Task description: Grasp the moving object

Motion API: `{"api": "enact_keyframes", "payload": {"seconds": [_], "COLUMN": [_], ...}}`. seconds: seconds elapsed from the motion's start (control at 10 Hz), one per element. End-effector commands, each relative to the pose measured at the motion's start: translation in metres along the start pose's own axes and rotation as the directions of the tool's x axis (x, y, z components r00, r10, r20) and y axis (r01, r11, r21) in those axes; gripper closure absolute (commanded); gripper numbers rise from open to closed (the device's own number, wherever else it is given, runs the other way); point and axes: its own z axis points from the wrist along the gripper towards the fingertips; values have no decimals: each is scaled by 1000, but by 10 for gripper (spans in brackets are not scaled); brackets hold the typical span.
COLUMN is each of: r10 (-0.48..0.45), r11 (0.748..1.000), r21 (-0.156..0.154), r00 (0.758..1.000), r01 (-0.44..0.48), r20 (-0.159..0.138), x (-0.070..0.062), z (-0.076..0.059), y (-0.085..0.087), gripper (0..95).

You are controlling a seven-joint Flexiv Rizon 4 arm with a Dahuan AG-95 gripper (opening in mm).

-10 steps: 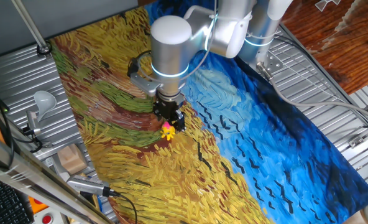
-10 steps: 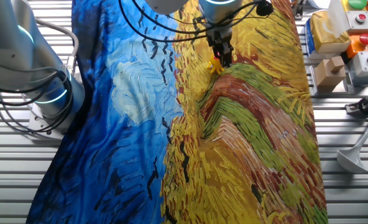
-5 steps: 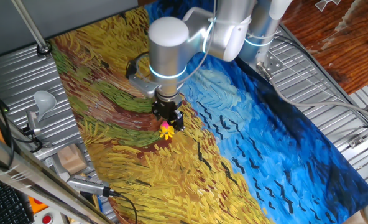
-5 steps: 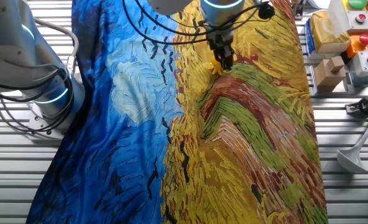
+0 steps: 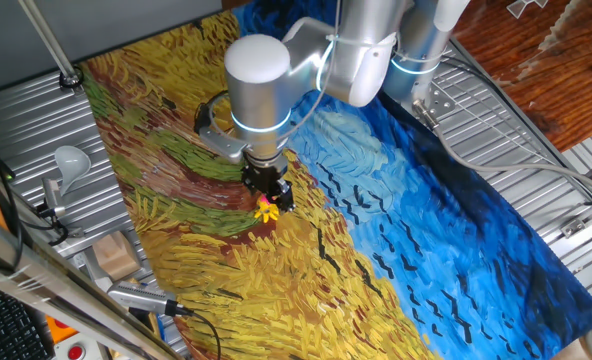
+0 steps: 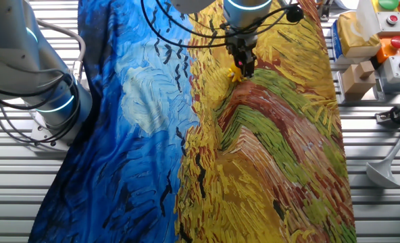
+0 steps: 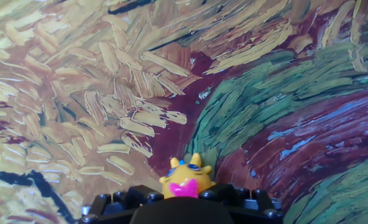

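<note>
The moving object, a tiny bright-yellow spiky toy with a pink part, hangs from my gripper's fingertips above the printed cloth at the border of the yellow and brown strokes. It also shows in the other fixed view and at the bottom middle of the hand view. My gripper points straight down, right over the toy and close to the cloth, with its black fingertips low on either side. The jaws hold the toy between their fingertips. The black gripper body hides the toy's lower part in the hand view.
The painted cloth covers the table's middle. A wooden block, a grey scoop and a cabled tool lie on the metal slats at the left. Boxes and buttons stand by the other side. The arm's base is at the cloth's blue edge.
My gripper has shifted slightly left and come lower with the toy. The toy has stayed almost in the same spot between the fingertips.
</note>
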Motion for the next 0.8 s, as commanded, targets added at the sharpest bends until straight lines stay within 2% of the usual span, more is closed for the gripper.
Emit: {"api": "enact_keyframes", "payload": {"seconds": [0.1,0.4,0.6,0.8], "r10": [-2,4,1,1], "r11": [1000,1000,1000,1000], "r21": [-1,7,17,14], "r00": [1000,1000,1000,1000], "r01": [2,-4,-1,-1], "r20": [-3,3,0,-7], "x": [1,1,-1,-3], "z": [-1,4,4,0], "y": [-2,-5,-6,-8], "gripper": [380,950,950,950]}}
